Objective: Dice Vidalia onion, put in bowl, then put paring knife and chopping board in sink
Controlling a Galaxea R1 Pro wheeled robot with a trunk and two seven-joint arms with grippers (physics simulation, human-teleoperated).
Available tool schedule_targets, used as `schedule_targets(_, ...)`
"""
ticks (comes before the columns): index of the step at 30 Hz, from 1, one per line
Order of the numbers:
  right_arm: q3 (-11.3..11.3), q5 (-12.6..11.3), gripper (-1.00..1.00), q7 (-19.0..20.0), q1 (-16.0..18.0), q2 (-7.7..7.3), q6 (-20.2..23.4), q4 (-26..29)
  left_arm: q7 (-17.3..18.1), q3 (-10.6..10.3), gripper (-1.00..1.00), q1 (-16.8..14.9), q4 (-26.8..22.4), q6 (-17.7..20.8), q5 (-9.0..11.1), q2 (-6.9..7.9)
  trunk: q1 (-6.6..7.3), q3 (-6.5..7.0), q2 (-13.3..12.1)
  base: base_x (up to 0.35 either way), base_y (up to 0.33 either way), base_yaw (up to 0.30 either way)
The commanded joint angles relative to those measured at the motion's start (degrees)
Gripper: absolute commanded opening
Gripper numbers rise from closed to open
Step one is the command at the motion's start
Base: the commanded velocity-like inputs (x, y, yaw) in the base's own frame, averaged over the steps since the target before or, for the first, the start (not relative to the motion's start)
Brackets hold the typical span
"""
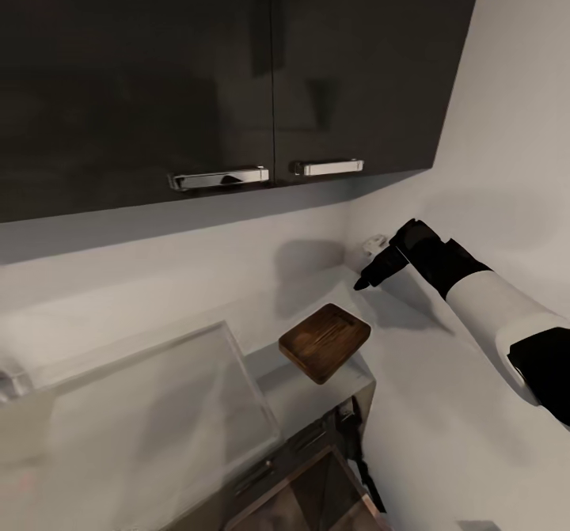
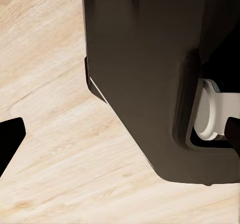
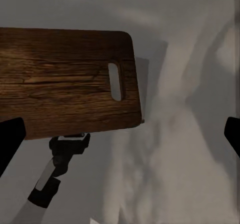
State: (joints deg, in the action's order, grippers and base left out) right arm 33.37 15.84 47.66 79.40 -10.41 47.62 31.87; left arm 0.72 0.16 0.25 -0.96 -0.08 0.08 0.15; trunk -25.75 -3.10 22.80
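While the head cam takes in dark upper cabinets (image 1: 237, 72) w/ chrome handles (image 1: 220, 177), the chopping board (image 1: 325, 342) sits on the grey surface (image 1: 443, 404) near its front edge; right claw (image 1: 366, 282) hangs beyond it, toward the wall corner, well apart, not touching; its fingers stand spread in the right wrist cam, nothing btwn them; that cam shows the board's grain & slot handle (image 3: 116, 81); left wrist cam gives pale wood floor (image 2: 60, 149) & a dark robot part (image 2: 145, 79); left claw spread wide, empty.
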Motion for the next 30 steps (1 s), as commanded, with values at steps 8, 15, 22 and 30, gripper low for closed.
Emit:
schedule_targets(8,0.21,0.75,1.00,0.37,0.05,-0.05,-0.06,0.04,0.07,0.01,1.00,0.01,-0.10,-0.01,0.01,-0.02,-0.04,-0.12,0.12,0.000,0.000,0.034)
schedule_targets(15,0.54,1.47,1.00,-8.68,-0.02,0.54,-0.12,-8.60,0.07,0.01,1.00,0.01,-0.10,-0.01,0.01,-0.05,-0.04,-0.12,0.12,0.000,0.000,0.002)
schedule_targets(22,0.48,1.31,1.00,-14.90,0.02,2.23,-0.33,-14.35,0.07,0.01,1.00,0.01,-0.10,-0.01,0.01,-0.24,-0.04,-0.12,0.12,0.000,0.000,0.000)
schedule_targets(30,0.62,1.22,1.00,-14.59,0.05,2.96,-0.41,-14.84,0.07,0.06,1.00,0.01,-0.10,-0.01,0.01,-0.32,-0.04,-0.12,0.12,0.000,0.000,0.000)
